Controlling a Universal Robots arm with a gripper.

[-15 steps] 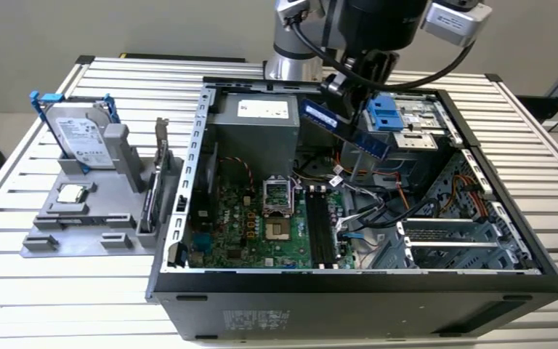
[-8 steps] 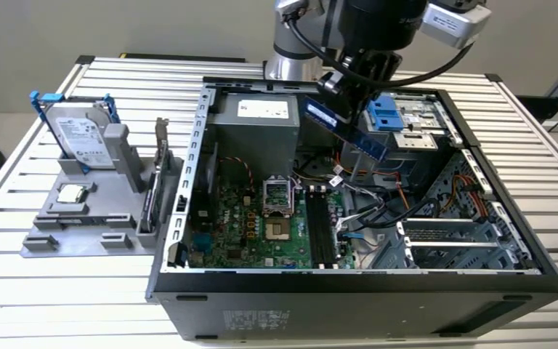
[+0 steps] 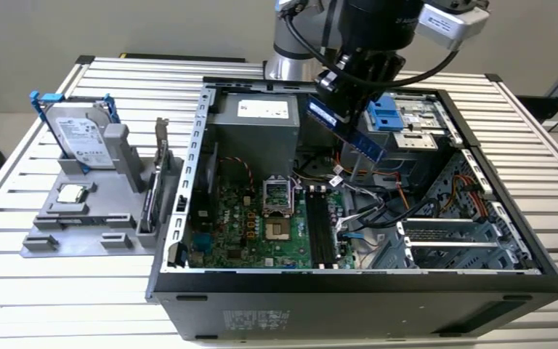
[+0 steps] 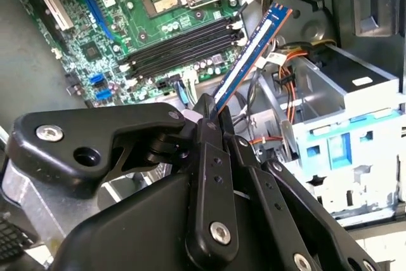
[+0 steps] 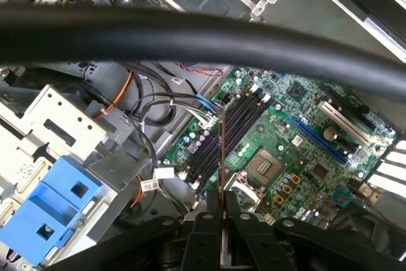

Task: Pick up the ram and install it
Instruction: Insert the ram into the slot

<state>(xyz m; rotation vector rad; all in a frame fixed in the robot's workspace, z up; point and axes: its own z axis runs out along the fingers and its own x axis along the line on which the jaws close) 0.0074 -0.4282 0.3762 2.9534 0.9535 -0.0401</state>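
The gripper is pinching the ram by its flat faces above the motherboard, gripping a stick that is probably light, stiff and fragile.

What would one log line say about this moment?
gripper shut on ram | ram tilted over open computer case | memory slots empty

Arm angled downward, pincer clamped on ram.
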